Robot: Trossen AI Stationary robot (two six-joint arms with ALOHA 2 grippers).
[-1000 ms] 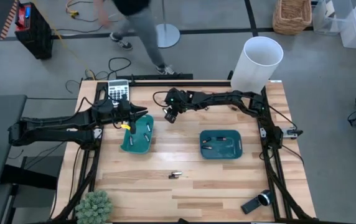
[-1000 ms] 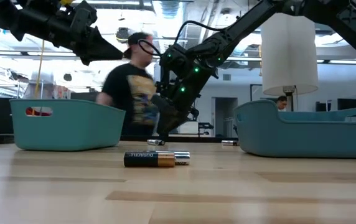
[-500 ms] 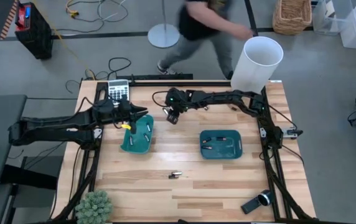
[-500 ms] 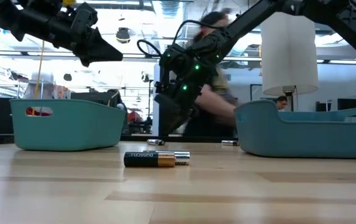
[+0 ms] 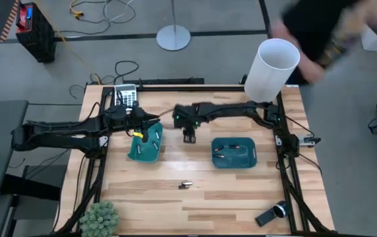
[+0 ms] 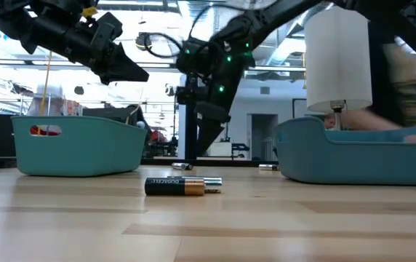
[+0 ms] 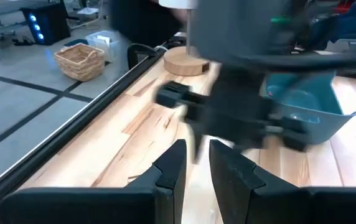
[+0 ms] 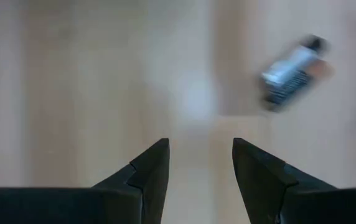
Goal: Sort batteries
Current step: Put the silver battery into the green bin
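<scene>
Two batteries lie side by side on the bare wood near the table's middle; the low view shows them close up. More batteries lie in the left teal tray and the right teal tray. My left gripper hovers slightly open over the left tray's far rim, nothing between its fingers. My right gripper points down between the trays, open, above bare wood. Two blurred batteries lie on the table ahead of it.
A grey calculator sits at the far left corner and a tall white cylinder at the far right. A handheld device lies near the right front corner, a small plant at the left front. A person passes behind the table.
My right gripper has swung toward the table's near edge and slightly right, coming out from beside the left tray's far end and tipping to point down. My left gripper has edged a little rightward over the tray. The person behind the table has walked from left to right.
</scene>
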